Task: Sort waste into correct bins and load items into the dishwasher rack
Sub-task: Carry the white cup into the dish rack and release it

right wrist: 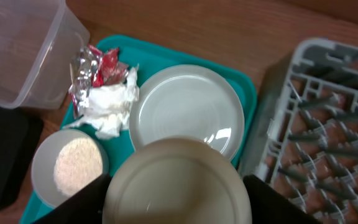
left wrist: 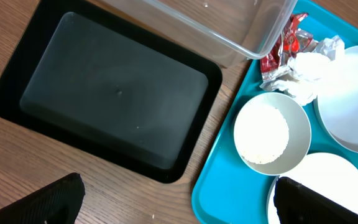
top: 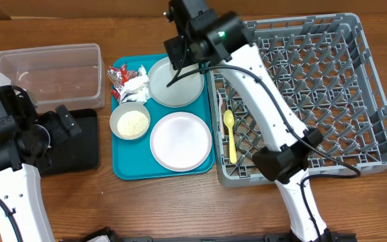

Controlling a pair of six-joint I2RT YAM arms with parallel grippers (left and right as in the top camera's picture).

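While right gripper [right wrist: 178, 202] holds bowl [right wrist: 178, 174], rack rim [right wrist: 273, 106] lies close.

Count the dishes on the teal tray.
3: grain bowl at left, pale plate at the back, white plate at the front. Another pale dish sits in the right gripper.
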